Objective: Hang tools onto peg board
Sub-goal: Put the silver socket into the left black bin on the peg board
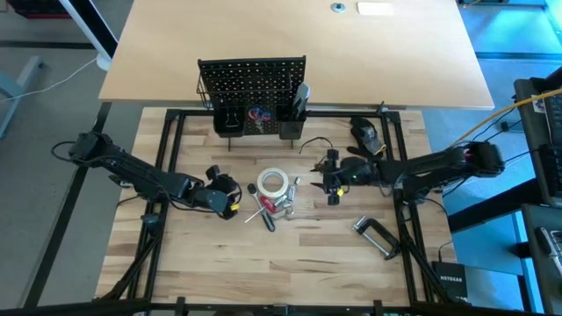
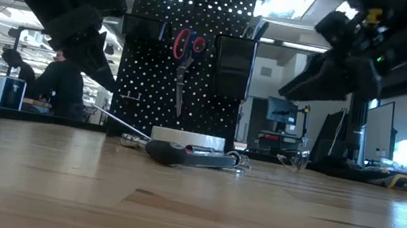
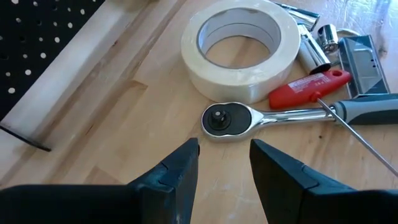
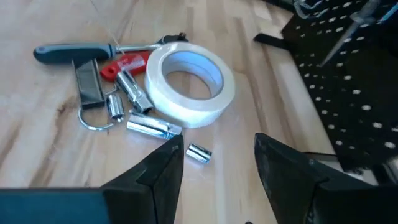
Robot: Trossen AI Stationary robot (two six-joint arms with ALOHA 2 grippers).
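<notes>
Closest to your low camera lies the dark-grey handle of the ratchet [image 2: 181, 154], with the white tape roll [image 2: 188, 138] just behind it. Your left gripper [image 3: 224, 165] hovers with its fingers apart and nothing between them; the ratchet's round head [image 3: 221, 118] sits just ahead of the fingertips, the tape roll beyond that, and a red-handled screwdriver [image 3: 309, 89] beside the roll. Your right gripper [image 4: 217, 158] also stands parted and empty, facing the same pile from the other side: a small silver socket [image 4: 199, 152] lies nearest its tips, then more sockets [image 4: 134, 90] and the roll. Off to that gripper's side stands the peg board [image 1: 252, 83]. You can see the red-handled scissors [image 2: 186, 55] hanging on it between two black square cups [image 2: 232, 66]; in the high view one cup holds a silver tool [image 1: 300, 95]. The silver C-clamp [image 1: 378, 237] lies apart on the table [image 1: 307, 263], below the right gripper in the high view. A black box at the table's corner reads NETGEAR [image 1: 452, 279].
</notes>
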